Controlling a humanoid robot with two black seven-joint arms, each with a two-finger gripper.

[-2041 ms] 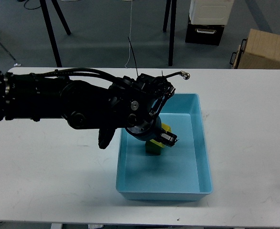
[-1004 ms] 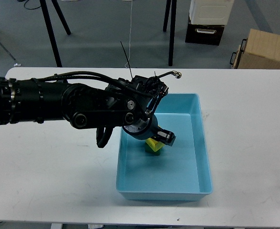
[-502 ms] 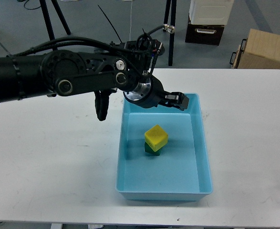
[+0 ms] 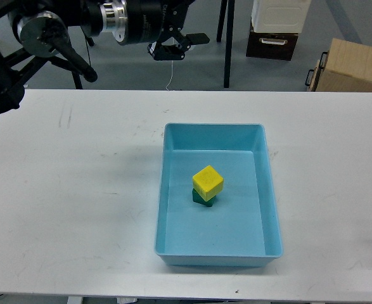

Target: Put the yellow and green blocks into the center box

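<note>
Left pincer (image 4: 180, 43) open, raised — white table (image 4: 78, 190), grey floor (image 4: 141, 69).

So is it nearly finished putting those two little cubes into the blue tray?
It looks finished. The yellow block sits on top of the green block, both inside the light-blue tray. The left gripper is open, holds nothing and is up beyond the table. Nothing appears left to do.

Left arm raised along top edge, left gripper (image 4: 180, 43) fingers apart, empty

White table (image 4: 71, 190); behind it cardboard box (image 4: 353, 65), black-and-white crate (image 4: 279, 28), black stand legs (image 4: 227, 44).
</note>
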